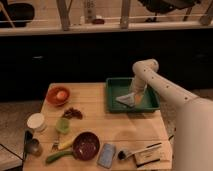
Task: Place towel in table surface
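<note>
My gripper [135,95] is at the pale-grey cloth towel [124,100] in the green plastic tray [113,84], at two o'clock on the wooden table [115,125]. I cannot tell its grip. The towel looks light and floppy, so pinch a fold.

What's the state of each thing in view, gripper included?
Green rectangular tray: flat on the wooden table, far right corner.
Pale crumpled towel: lying in the tray, not yet on the table surface.
Gripper: down inside the tray, at the towel.
Orange round bowl: upright, holding a pale round item.
Dark red round bowl: upright.
</note>
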You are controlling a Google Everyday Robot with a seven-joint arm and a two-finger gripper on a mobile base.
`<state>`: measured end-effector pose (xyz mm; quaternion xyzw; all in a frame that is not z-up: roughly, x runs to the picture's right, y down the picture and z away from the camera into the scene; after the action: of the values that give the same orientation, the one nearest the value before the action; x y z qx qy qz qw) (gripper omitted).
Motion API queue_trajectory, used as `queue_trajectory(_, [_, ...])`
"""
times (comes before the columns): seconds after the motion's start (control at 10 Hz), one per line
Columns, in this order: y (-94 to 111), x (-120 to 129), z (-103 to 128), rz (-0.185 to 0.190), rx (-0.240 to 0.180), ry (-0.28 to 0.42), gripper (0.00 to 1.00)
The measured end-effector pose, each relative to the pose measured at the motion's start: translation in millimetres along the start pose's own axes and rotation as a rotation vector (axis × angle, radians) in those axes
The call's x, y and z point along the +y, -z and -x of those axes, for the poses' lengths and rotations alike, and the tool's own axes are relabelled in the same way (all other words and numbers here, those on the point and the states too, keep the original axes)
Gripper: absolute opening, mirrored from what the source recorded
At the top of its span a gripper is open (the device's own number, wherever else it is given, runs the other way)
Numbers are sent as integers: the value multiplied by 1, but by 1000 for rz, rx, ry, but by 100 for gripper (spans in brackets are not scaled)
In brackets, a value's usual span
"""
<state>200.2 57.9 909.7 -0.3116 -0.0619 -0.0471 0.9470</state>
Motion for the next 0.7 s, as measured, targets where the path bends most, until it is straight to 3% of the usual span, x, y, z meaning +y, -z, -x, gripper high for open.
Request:
queue_trajectory(0.2, [-10, -5, 1, 0, -4, -8, 80])
queue_trajectory(0.7, [-15, -1, 12, 21, -10, 35, 80])
